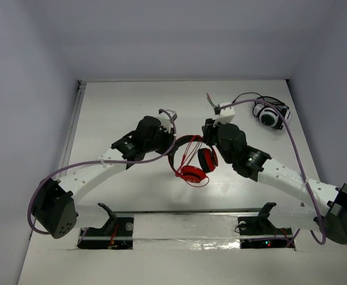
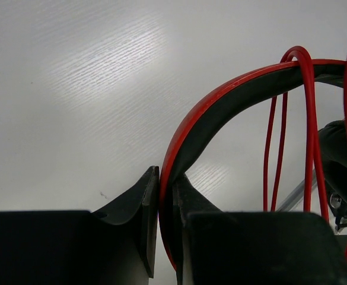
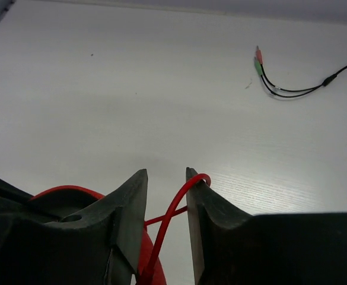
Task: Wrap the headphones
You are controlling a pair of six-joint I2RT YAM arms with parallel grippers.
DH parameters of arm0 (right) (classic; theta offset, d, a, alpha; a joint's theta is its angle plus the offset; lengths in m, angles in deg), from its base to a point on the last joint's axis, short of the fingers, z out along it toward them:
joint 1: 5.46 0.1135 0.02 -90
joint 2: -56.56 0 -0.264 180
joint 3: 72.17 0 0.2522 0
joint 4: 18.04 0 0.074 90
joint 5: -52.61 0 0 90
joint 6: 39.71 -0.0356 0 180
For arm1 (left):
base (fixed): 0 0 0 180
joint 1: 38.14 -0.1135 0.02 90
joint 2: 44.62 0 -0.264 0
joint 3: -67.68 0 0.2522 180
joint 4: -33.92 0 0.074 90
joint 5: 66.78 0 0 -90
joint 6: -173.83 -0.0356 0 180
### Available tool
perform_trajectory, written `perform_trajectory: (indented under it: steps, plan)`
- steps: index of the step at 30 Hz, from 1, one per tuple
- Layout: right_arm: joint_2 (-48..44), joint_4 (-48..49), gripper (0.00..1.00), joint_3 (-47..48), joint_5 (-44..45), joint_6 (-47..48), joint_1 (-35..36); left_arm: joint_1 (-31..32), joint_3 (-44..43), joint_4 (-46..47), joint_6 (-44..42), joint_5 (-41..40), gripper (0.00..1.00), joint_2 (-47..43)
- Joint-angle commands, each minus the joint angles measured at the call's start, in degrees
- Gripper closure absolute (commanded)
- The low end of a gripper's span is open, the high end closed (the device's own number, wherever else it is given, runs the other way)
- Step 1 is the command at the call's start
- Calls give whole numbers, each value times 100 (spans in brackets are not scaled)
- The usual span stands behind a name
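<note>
The left gripper (image 2: pixel 159 199) clamps the headband (image 2: pixel 220 101) of the headphones (image 1: pixel 191 173), near the middle of the table (image 1: pixel 131 199). The right gripper (image 3: pixel 166 178) stands parted around the cable (image 3: pixel 168 221). The cable hooks on one fingertip, so pulling back may drag the loops off

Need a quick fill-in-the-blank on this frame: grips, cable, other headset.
1. The left gripper is shut on the ____ of the red headphones.
2. The red cable runs between the right gripper's ____ jaws.
3. The white headphones lie near the far ____ corner of the table.
4. The dark cable's plugs are pink and ____.

Missing words: headband; open; right; green.
</note>
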Motion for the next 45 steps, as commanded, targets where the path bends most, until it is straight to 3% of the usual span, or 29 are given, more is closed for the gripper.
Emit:
perform_trajectory:
  steps: [1, 10, 16, 22, 29, 38, 45]
  plan:
    - [-317, 283, 61, -90, -216, -480, -308, -256, -303, 401, 110, 676, 100, -323]
    - [-415, 642, 56, -556, -1576, -1551, -1143, -572, -830, 68, 128, 913, 100, -69]
    - [-257, 898, 54, -697, -1966, -2186, -1294, -634, -954, 50, 374, 757, 100, 81]
    - [-317, 837, 54, -794, -1756, -2407, -1294, -634, -1138, -151, 471, 317, 100, 248]
    - [-941, 213, 56, -768, -598, -2337, -1294, -634, -1174, -188, 453, -123, 100, 503]
    - [-1943, -499, 54, -741, 2, -2284, -1294, -529, -736, 647, 778, -852, 100, 1100]
    - [-2470, -807, 47, -890, -138, -2266, -1294, -529, -602, 1359, 1156, -1431, 100, 1759]
